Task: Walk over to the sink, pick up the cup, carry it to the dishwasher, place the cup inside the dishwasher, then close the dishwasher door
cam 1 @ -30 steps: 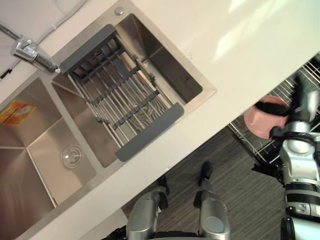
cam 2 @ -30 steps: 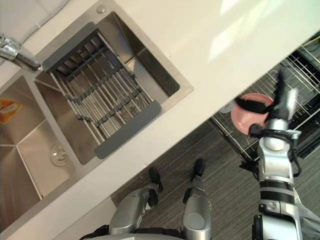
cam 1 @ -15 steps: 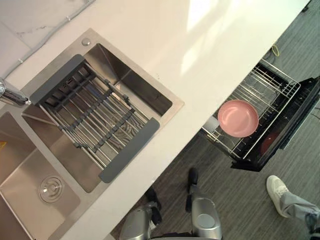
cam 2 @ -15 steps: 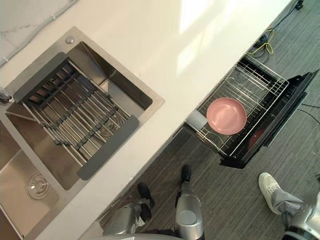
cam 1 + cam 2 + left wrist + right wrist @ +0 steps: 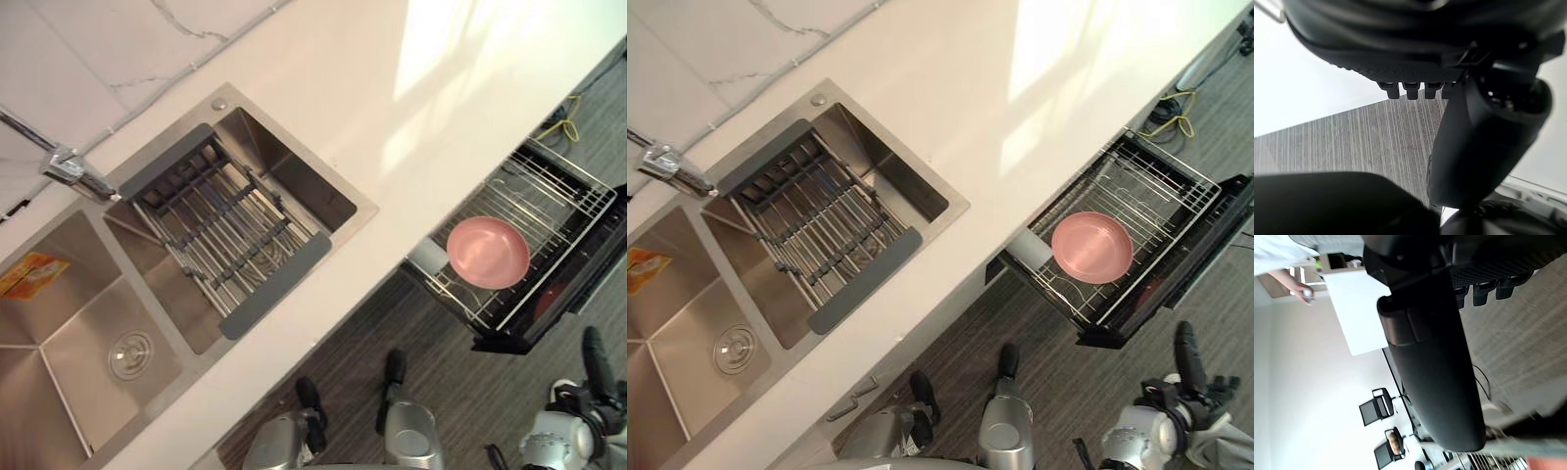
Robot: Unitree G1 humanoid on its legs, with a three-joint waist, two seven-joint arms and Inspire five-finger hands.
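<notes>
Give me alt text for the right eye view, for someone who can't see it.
A pink bowl sits in the pulled-out dishwasher rack below the white counter. The robot's right hand hangs nearby, empty; a steel sink lies left.

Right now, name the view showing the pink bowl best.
Right eye view: the pink bowl lies whole in the dishwasher rack, clear of the edges. The left eye view shows it too, nearer the edge. The right wrist view may catch a sliver.
</notes>
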